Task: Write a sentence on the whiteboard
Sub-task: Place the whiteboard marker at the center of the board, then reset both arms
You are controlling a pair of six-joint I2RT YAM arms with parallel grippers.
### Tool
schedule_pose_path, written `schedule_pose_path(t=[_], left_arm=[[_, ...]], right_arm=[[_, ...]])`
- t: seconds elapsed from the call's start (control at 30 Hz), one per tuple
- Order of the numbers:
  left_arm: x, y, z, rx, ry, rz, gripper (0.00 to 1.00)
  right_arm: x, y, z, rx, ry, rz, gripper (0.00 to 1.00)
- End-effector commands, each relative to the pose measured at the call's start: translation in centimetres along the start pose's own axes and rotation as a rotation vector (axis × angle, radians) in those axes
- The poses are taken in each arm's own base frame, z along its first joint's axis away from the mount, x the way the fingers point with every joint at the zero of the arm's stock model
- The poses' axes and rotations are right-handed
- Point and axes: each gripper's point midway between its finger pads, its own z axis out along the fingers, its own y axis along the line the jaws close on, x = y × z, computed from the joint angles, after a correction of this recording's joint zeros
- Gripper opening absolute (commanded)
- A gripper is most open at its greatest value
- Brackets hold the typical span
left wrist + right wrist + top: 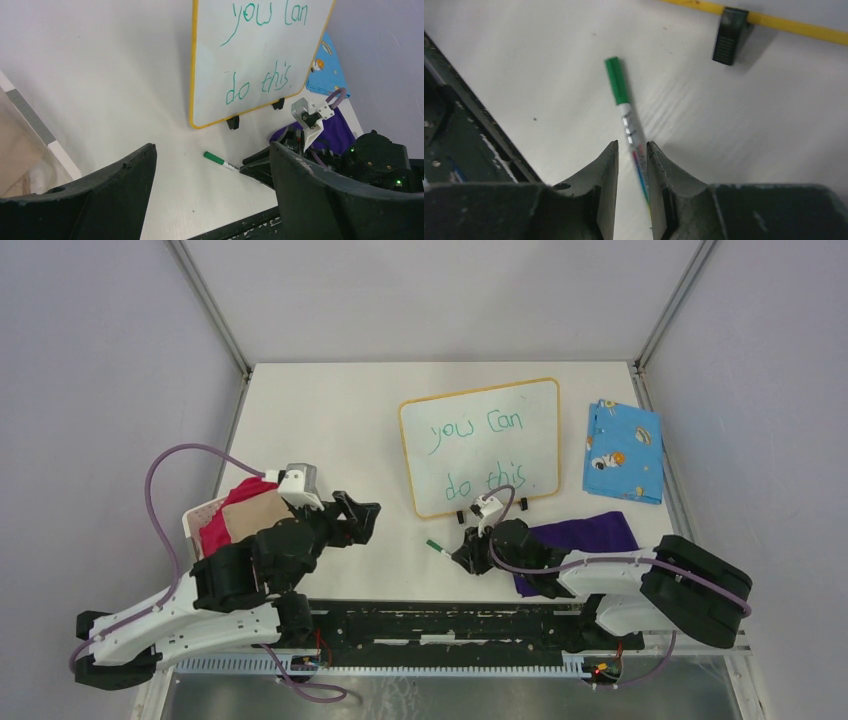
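Observation:
The whiteboard lies at the middle back of the table, with a yellow-orange rim. The sentence "you can do this" is written on it in green, in two lines, and it also reads clearly on the whiteboard in the left wrist view. A green-capped marker lies on the table in front of the board. My right gripper is open, its fingers loosely either side of the marker's blurred barrel, with a gap on the left. My left gripper stands wide open and empty, left of the marker.
A blue patterned cloth lies right of the board. A purple cloth sits under my right arm. A white tray with red and tan cloths is at the left. Black clips prop the board's near edge.

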Motion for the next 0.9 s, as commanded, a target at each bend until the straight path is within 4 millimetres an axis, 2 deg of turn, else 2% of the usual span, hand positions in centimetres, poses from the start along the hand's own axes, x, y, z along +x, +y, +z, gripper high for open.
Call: schedule_pose_path(t=[0.0,0.2,0.37,0.57,0.7,0.87], left_arm=[[-0.6,0.0,0.2,-0.016,-0.026,-0.019,0.88],[-0.5,0.0,0.4,-0.033,-0.031,-0.028,0.9],[-0.7,0.2,0.8,-0.074,-0.042,-0.042,0.92],[-1.4,0.6,1.1,-0.146,-0.077,-0.105,0.95],[-1.7,0.9,1.5,-0.199,-0.097,-0.168,0.95],[-1.0,1.1,2.2,-0.26,-0.076,-0.092,0.95]], right_arm=[[0.7,-2.9,-0.9,0.113,-0.001,0.01,0.36],[1.0,-6.1,-2.6,0.227,-0.025,0.025,0.57],[-0.1,-7.2,-3.8,0.285,-0.07,0.01,0.71],[-4.1,-6.8,-5.7,0.307,-0.181,-0.054,0.78],[-7.7,-6.1,-7.5,0.318,-0.286,-0.1,0.79],[-10.9,-5.3,-9.4,0.325,-0.381,-0.148,0.79]])
